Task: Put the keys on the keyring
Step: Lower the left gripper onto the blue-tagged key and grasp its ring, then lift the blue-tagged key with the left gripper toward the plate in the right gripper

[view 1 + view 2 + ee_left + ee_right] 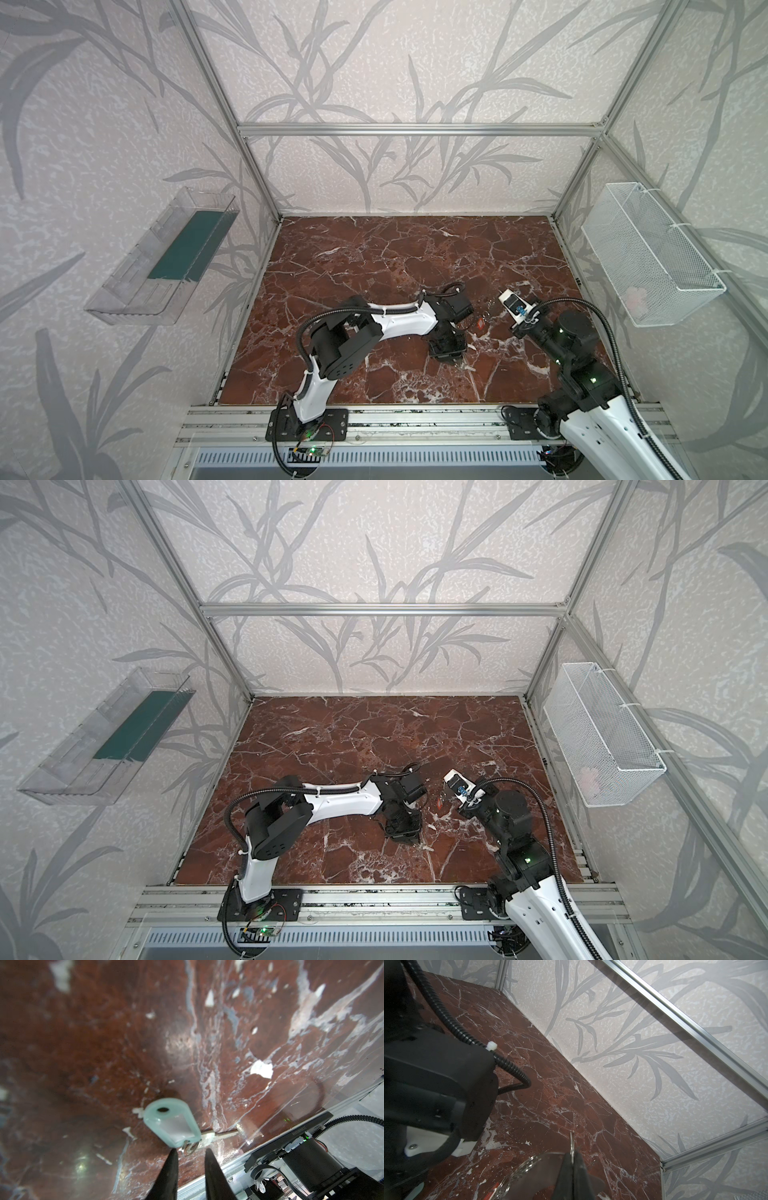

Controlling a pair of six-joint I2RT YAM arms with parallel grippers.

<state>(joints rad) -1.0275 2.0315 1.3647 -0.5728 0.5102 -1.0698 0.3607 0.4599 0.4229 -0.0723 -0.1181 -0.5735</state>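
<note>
Right gripper [572,1157] clamps the keyring [542,1169] — red key [481,323] beside it, attachment unclear. Left gripper [191,1152], fingers [169,1169] parted, is poised at the pale green key [172,1122] — unthreaded.

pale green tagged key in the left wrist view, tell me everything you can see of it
The small silver metal key lies flat on the red-brown marble table, its blade partly blurred. A little metal split ring joins its head to a pale mint-green, translucent oblong plastic tag with rounded ends, a hole at the free end and a clear window over a white insert. The left gripper stands open at the ring, one fingertip at the tag's end; contact is unclear.
</note>
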